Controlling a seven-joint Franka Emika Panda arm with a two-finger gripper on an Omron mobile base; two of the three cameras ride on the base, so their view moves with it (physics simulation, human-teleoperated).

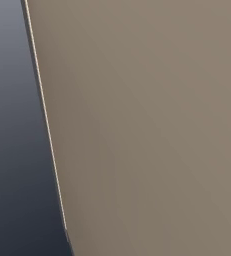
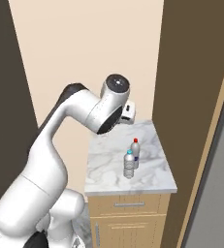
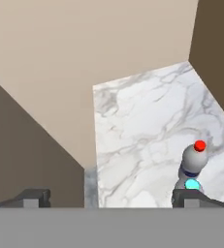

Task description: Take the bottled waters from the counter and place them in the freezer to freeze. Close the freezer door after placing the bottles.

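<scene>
Nearest the cameras, the white arm (image 2: 60, 145) rises from the base and bends forward, its wrist above the rear left part of the marble tabletop (image 2: 108, 169). Fingers (image 3: 111, 198) spread wide, holding nothing; in the hand view the two dark tips (image 3: 33, 197) sit far apart at the bottom, looking down on the slab from above. Just beyond the right-hand tip: teal-capped bottle (image 3: 192, 184), mostly hidden, only cap showing. Red-capped bottle (image 3: 196, 160) stands touching or just behind it; cannot tell which. From the right base view both stand upright, close together, right of centre on the slab: teal-capped bottle (image 2: 129, 164) in front, red-capped bottle (image 2: 136, 152) behind. Light wooden drawers (image 2: 130, 206) under the slab. Behind, a cream wall (image 2: 84, 48) flanked by dark brown panels (image 2: 191, 72). A grey surface (image 2: 215, 203) at far right may be the fridge; uncertain. Left base view gives a plain tan panel (image 1: 147, 125) beside a dark grey surface (image 1: 12, 150), nothing more. Judgement: first step, reach toward a bottle, neither yet grasped. Next move calls for shifting the hand toward the bottles, centring the open fingers on the teal one, and descending without knocking its neighbour over.
</scene>
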